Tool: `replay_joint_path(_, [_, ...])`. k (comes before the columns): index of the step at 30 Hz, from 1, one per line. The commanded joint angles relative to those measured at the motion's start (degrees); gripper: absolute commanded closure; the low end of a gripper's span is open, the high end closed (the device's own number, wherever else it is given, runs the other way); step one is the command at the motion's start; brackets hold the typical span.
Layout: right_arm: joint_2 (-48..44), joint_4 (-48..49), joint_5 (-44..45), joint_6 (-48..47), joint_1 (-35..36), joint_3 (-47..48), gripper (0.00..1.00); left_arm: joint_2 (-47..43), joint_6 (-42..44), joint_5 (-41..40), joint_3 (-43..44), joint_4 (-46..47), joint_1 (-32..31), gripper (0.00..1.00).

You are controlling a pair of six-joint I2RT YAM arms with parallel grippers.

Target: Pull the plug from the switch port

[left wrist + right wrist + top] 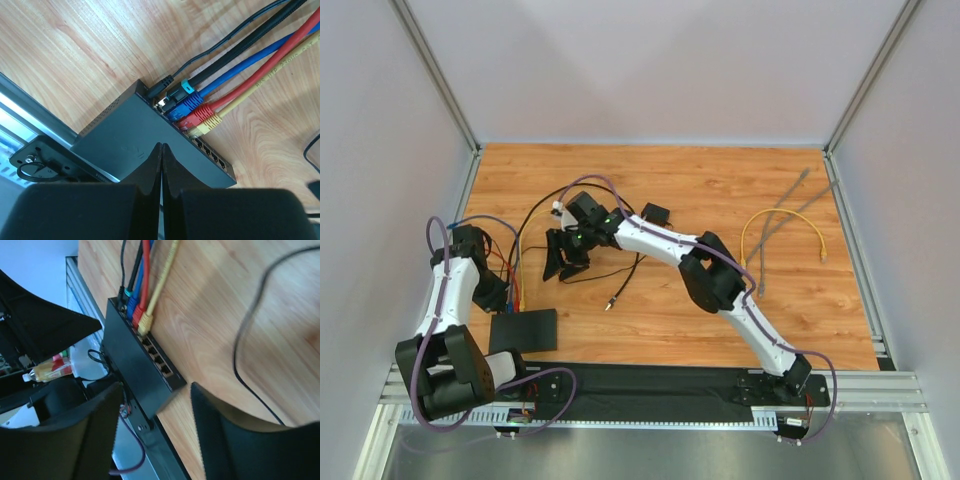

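We see the switch port lying flat at the near edge of the wood-grain counter, coloured plugs seated in its sockets. Just above it the left pincer is pressed together; farther beyond it the right pincer gapes apart. Pale grey walls enclose the counter.

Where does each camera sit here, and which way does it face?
Top external: above and behind the robot, looking down on the wooden table; both arms show.
Left wrist: close above the switch box, looking down at its plugged cables; shut left gripper at bottom.
Right wrist: farther off, facing the table's near edge and the box; open right gripper at bottom.
Shared: all three show the box; both wrist views show those cables.
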Motion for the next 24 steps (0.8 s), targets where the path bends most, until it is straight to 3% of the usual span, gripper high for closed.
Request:
replay_joint_path(1, [4.3, 8.7, -6.7, 6.0, 1.7, 8.2, 0.44, 0.6, -0.6, -0.1, 1.3, 1.0, 1.0, 1.00])
replay_joint_path(3, [8.5, 8.0, -7.3, 7.4, 2.5, 11.1, 0.58, 0.9, -0.8, -0.1, 1.3, 0.8, 1.5, 1.00])
replay_joint_path(5, [11.6, 7.7, -7.4, 8.6, 3.3, 13.5, 0.66, 1.0, -1.3, -0.2, 0.8, 1.0, 1.5, 1.00])
replay_joint_path(14, [16.4, 8.3, -6.6, 9.2, 6.2, 14.6, 0.65, 1.1, -2.0, -0.6, 0.5, 0.7, 1.5, 1.00])
replay_joint_path(19, [13.7, 10.6, -7.8, 10.0, 7.1, 7.0, 0.67, 1.2, -1.4, 0.1, 0.3, 1.2, 1.5, 1.00])
replay_joint_path(24, [11.0, 18.8, -10.7, 15.9, 6.9, 1.0, 0.70, 2.4, -1.7, 0.4, 0.0, 1.3, 1.5, 1.00])
